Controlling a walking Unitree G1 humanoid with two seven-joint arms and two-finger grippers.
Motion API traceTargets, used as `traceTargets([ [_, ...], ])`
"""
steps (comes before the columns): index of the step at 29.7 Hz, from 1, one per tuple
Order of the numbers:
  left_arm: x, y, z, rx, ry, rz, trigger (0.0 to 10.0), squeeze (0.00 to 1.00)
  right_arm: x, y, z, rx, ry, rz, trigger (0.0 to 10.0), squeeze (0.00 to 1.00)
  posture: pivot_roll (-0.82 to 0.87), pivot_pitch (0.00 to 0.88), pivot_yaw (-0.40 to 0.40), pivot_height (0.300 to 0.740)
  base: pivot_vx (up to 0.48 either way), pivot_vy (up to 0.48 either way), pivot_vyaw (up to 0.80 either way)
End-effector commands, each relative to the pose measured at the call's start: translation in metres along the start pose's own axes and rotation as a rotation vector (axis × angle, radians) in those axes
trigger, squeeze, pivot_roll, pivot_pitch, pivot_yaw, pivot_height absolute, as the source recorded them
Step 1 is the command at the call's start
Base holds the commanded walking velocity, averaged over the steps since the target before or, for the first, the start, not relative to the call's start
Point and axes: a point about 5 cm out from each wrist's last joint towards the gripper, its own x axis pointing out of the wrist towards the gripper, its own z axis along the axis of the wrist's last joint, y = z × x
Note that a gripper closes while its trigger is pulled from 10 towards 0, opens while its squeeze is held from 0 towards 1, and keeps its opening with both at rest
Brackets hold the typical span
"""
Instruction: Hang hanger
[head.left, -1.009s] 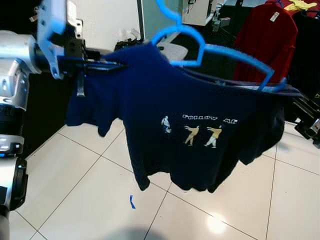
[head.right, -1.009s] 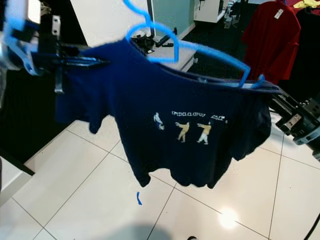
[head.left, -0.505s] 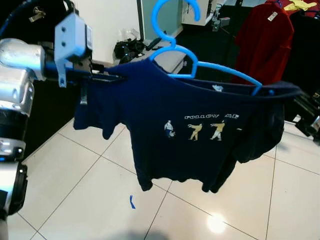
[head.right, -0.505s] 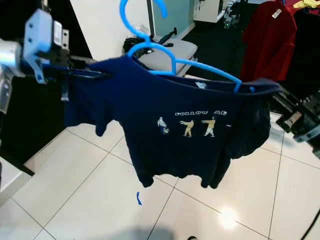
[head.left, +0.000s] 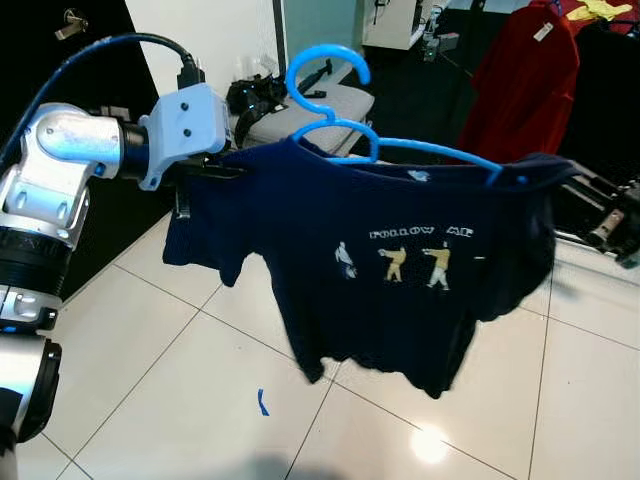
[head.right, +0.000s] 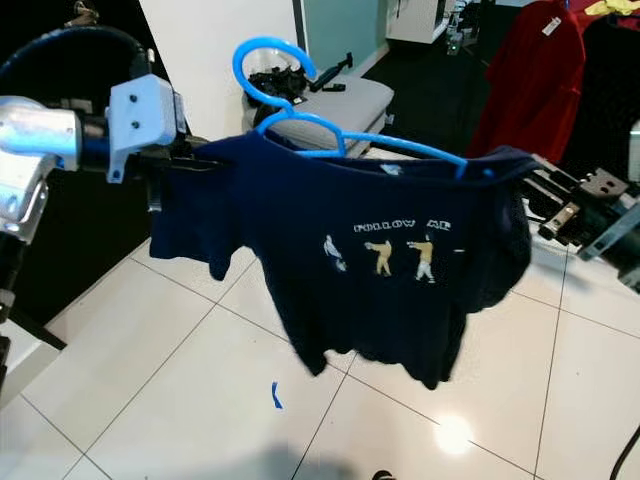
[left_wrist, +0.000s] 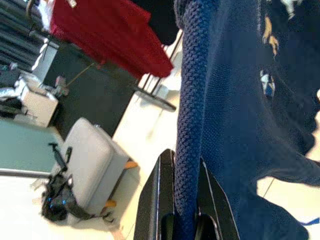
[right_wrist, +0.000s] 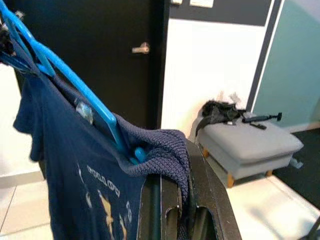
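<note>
A bright blue plastic hanger (head.left: 430, 152) carries a navy T-shirt (head.left: 400, 290) with small printed figures, and its hook (head.left: 322, 72) points up. The garment hangs in the air in front of me, stretched between both arms. My left gripper (head.left: 215, 165) is shut on the shirt's left shoulder; in the left wrist view its fingers (left_wrist: 152, 200) pinch the navy knit (left_wrist: 190, 100). My right gripper (head.right: 540, 192) is shut on the other shoulder. In the right wrist view its fingers (right_wrist: 205, 195) clamp the fabric (right_wrist: 160, 150) over the hanger's end (right_wrist: 137, 152).
A red shirt (head.left: 525, 80) and dark clothes hang at the back right. A grey bench (head.left: 310, 105) with a black bag (head.left: 255, 95) stands by the white wall behind the hanger. Below is white tiled floor (head.left: 150, 380) with a blue tape mark (head.left: 262, 402).
The left gripper has lowered its side of the hanger and shirt, and the hook has come down from the top edge. The left gripper has moved in to the right. The shirt's hem swings.
</note>
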Motion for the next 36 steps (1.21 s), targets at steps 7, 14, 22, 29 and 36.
traceTargets([
  [7, -0.019, 0.001, -0.022, 0.072, 0.195, -0.039, 10.0, 0.0, -0.005, -0.009, 0.003, -0.048, 0.022, -0.041, 0.0, 0.0, -0.02, 0.132, 0.03, 0.74, 0.0, 0.0, 0.0],
  [14, -0.024, 0.0, -0.026, 0.111, 0.249, -0.099, 10.0, 0.0, -0.007, -0.011, 0.002, -0.049, 0.028, -0.052, 0.0, 0.0, -0.02, 0.135, 0.033, 0.74, 0.0, 0.0, 0.0],
  [22, 0.014, -0.011, -0.01, 0.061, 0.131, -0.075, 10.0, 0.0, 0.01, 0.001, -0.005, -0.018, -0.006, -0.028, 0.0, 0.0, -0.02, 0.143, 0.038, 0.74, 0.0, 0.0, 0.0],
  [29, 0.051, -0.03, -0.003, -0.043, 0.051, -0.028, 10.0, 0.0, 0.032, 0.017, -0.011, 0.023, -0.046, 0.02, 0.0, 0.0, -0.02, 0.143, 0.04, 0.74, 0.0, 0.0, 0.0],
  [36, 0.065, -0.039, -0.005, -0.09, 0.062, -0.014, 10.0, 0.0, 0.041, 0.024, -0.013, 0.035, -0.058, 0.039, 0.0, 0.0, -0.02, 0.145, 0.042, 0.74, 0.0, 0.0, 0.0],
])
